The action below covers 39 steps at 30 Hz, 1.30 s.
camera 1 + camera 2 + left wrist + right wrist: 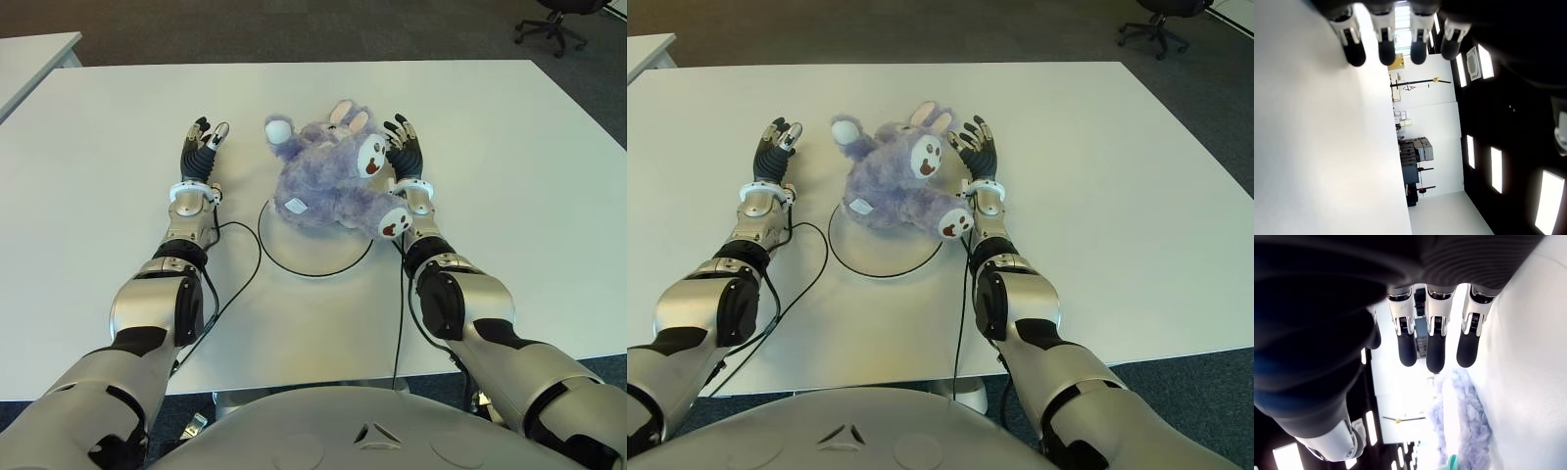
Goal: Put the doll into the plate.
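A purple plush bunny doll (328,176) lies on its back across the far part of a white plate with a thin black rim (313,273), its head and one arm reaching past the rim. My left hand (204,147) is held above the table to the doll's left, apart from it, fingers (1386,44) straight and holding nothing. To the doll's right my right hand (405,147) has its fingers (1435,347) spread, close beside the doll's foot. Purple fur of the doll (1469,431) shows beyond those fingertips.
The white table (509,196) extends wide on both sides. Black cables (235,264) run along each forearm near the plate. A second table's corner (29,59) is at the far left, and an office chair (554,24) stands on the floor at the far right.
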Motion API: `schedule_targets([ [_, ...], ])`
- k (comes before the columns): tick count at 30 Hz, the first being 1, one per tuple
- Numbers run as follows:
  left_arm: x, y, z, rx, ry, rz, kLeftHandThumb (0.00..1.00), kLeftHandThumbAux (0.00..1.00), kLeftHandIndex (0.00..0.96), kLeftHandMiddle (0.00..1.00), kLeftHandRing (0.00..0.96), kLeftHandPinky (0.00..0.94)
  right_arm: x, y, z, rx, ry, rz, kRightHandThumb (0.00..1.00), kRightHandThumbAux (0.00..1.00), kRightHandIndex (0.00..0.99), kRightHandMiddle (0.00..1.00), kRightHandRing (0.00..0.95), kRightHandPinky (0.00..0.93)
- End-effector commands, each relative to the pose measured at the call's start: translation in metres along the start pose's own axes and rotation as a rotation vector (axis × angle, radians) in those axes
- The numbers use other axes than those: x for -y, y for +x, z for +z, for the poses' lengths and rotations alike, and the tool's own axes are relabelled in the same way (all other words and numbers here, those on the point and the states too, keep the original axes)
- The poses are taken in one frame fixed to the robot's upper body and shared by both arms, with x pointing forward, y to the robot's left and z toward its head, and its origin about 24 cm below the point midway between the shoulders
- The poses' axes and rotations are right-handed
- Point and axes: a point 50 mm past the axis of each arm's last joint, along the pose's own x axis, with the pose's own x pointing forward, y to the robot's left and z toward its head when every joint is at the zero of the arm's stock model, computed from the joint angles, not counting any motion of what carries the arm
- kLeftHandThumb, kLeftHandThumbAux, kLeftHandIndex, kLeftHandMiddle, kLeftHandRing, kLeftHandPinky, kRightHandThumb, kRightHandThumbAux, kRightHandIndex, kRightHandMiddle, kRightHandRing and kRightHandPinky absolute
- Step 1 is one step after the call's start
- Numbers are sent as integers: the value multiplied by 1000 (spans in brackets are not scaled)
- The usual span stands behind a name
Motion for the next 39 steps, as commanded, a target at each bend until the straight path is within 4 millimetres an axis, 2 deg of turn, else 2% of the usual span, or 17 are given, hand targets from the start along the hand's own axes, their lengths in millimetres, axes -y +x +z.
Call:
schedule_targets([
  [1,3,-24,-52,-225,-10,-3,0,407,0,91,85,65,10,-39,-68,-278,4,-37,335,771,83,167,183,225],
  [6,3,-24,-52,-222,-8,-2,0,408,0,96,88,61,10,-39,-68,-278,4,-38,341,770,85,169,186,225],
  [15,3,-24,-52,-218,-11,-8,0,409,0,116,112,114,10,-39,-69,-279,3,-38,353,777,80,166,177,205],
  [19,3,-24,-51,-212,-11,-13,0,407,0,105,100,69,10,-39,-69,-280,0,-40,348,779,80,167,179,213],
  [39,4,-25,-53,-216,-12,-15,0,407,0,98,96,92,11,-39,-69,-282,1,-43,348,764,77,159,171,207],
])
